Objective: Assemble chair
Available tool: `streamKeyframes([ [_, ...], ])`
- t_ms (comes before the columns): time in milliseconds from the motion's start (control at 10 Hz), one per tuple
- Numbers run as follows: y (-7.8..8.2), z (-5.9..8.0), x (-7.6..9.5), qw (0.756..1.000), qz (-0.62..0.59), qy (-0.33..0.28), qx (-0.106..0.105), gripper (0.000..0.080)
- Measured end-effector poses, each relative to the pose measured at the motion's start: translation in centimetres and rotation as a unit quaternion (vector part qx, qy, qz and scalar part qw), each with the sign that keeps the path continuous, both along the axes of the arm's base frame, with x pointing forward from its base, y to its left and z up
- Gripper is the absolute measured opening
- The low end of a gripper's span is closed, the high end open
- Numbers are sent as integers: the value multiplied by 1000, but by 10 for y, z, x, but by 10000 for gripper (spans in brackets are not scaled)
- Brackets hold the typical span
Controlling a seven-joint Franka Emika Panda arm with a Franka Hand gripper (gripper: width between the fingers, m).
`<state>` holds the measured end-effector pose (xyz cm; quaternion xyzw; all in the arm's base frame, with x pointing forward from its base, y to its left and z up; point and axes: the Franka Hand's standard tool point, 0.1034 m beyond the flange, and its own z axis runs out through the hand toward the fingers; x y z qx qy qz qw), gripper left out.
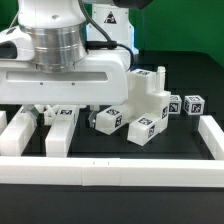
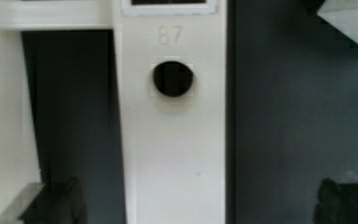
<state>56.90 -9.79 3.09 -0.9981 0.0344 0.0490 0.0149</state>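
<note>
hovering over a white chair part (image 2: 172, 140), my gripper (image 2: 202, 202) gapes wide, fingers (image 2: 60, 203) either side, gripping nothing.

A black desk (image 1: 182, 140) sits fenced by long white rails (image 1: 120, 170) along its front and sides, with a green wall (image 1: 185, 35) behind.

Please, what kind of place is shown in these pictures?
Probably a robotics laboratory bench: a black table fenced by white border rails, white chair parts bearing square tags, and a robot arm above them.
</note>
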Motion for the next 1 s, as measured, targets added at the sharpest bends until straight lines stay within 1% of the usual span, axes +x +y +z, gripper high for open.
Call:
streamKeyframes([
  [300,1,-19,-2,1000,4,-1,-7,649],
  [400,-1,-22,-3,1000,9,-1,-8,649],
  [600,-5,-25,-4,1000,12,-2,-10,649],
  [900,-10,-27,0,999,19,-25,-21,649],
  [1000,-10,-27,0,999,19,-26,-21,649],
])
